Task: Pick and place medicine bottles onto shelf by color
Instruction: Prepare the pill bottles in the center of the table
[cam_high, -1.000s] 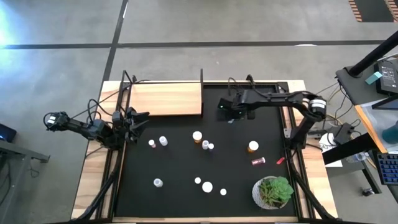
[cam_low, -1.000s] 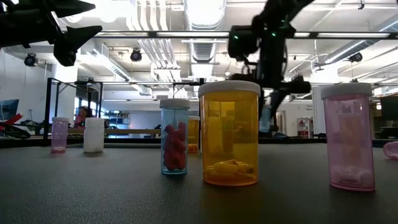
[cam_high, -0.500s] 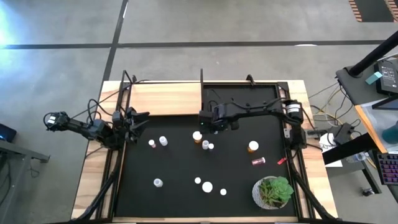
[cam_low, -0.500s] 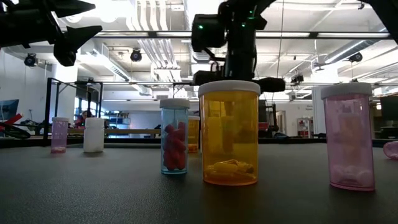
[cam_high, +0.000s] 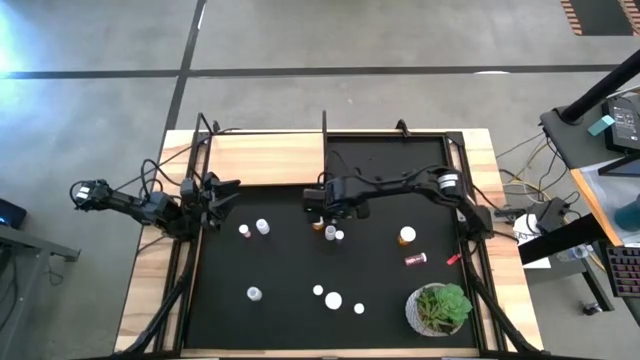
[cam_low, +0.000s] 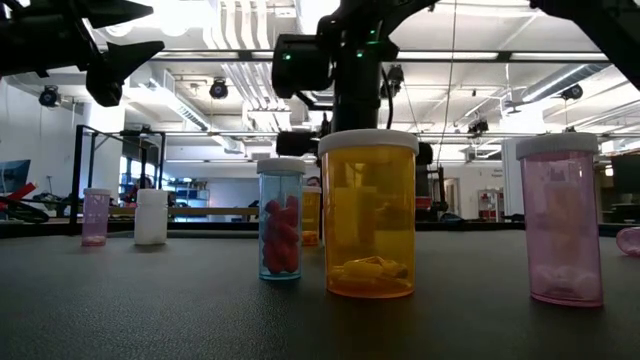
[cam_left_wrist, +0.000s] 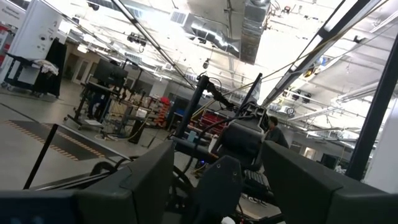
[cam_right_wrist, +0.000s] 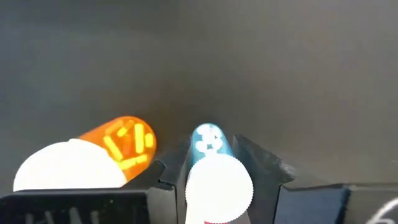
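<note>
My right gripper (cam_high: 323, 203) hangs over the middle of the black mat (cam_high: 380, 290), pointing down, shut on a small white-capped bottle (cam_right_wrist: 214, 171) with a bluish body. A bigger orange bottle (cam_right_wrist: 93, 162) with a white cap stands on the mat just beside it. Other medicine bottles (cam_high: 262, 226) (cam_high: 407, 235) (cam_high: 333, 298) stand scattered on the mat. The light-wood shelf (cam_high: 265, 158) lies at the far left. My left gripper (cam_high: 228, 195) waits open at the mat's left edge, above the table. My right gripper has the small bottle between its two fingers (cam_right_wrist: 261, 171), which come from above and stand on either side of its cap end (cam_right_wrist: 217, 186). The bottle is upright, cap toward the wrist. In the low view the orange bottle hides the fingertips, so whether it is clear of the mat does not show.
A green plant in a white pot (cam_high: 440, 308) stands at the near right corner. A dark red bottle (cam_high: 415, 258) lies on its side right of centre. Thin black posts (cam_high: 324, 125) rise at the shelf's edges. In the low view an orange bottle (cam_low: 370, 215) stands nearest.
My right gripper has travelled from the far right part of the mat toward the table's left edge and a little toward the near edge, ending over the bottles in the middle. It has stayed pointing down. The bottles on the mat have kept their places.
</note>
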